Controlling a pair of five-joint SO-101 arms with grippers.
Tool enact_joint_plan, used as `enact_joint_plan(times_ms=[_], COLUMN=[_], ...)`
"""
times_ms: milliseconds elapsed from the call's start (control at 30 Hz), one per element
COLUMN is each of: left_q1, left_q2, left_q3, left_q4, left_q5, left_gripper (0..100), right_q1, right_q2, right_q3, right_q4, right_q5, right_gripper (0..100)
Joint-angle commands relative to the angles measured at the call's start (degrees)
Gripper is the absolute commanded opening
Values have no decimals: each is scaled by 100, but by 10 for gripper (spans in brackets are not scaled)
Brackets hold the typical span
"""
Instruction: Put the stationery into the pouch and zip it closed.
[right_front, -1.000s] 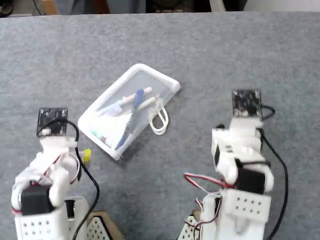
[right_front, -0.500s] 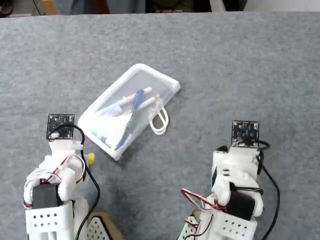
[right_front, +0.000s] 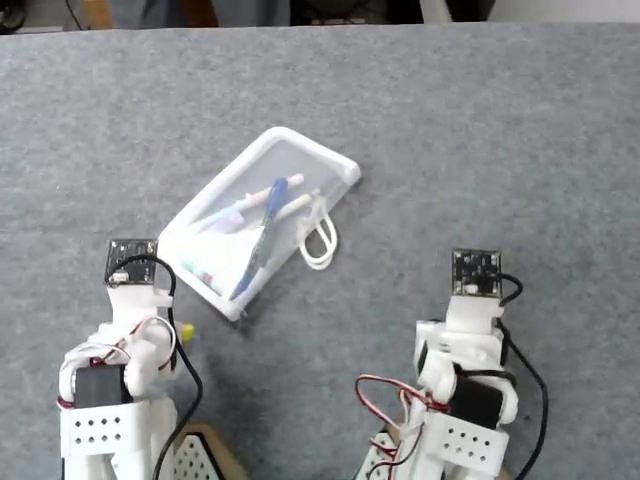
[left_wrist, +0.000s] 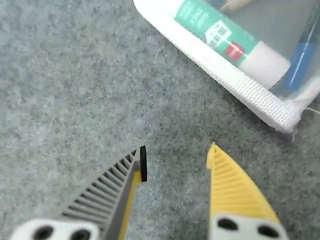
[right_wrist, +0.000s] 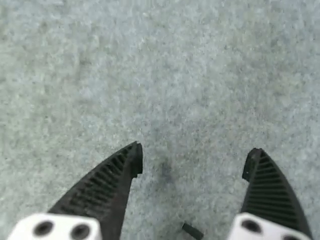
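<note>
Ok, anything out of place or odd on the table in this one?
Nothing stands out. The pouch lies slantwise on the grey mat, with the pens and a glue stick inside and its white loop beside it. The left gripper and right gripper hang open over the mat.

A grey felt-like mat (right_front: 480, 110) covers the table, its nap fine and mottled, evenly lit with only soft shadows. Beyond its far edge, along 12 o'clock, runs a narrow dark strip of the room (right_front: 350, 10). In that strip a brown wooden piece (right_front: 95, 12) sits at 11 o'clock and a white surface (right_front: 560, 8) at 1 o'clock. A tan board corner (right_front: 205, 450) pokes in at 7 o'clock.
</note>
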Motion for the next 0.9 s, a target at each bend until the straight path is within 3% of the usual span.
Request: enact_joint_plan(times_ms=[0, 367, 867], left_q1=[-57, -66, -57], left_q2=[-44, -44, -44], left_q3=[40, 963, 1033], left_q4=[-176, -826, -897], left_q5=[70, 70, 70], left_gripper=[216, 216, 216], right_q1=[53, 53, 53], right_q2=[-479, -488, -488], right_q3=[22, 119, 119], right_q4=[26, 0, 0], right_q5=[-9, -9, 0], right_gripper=[329, 329, 329])
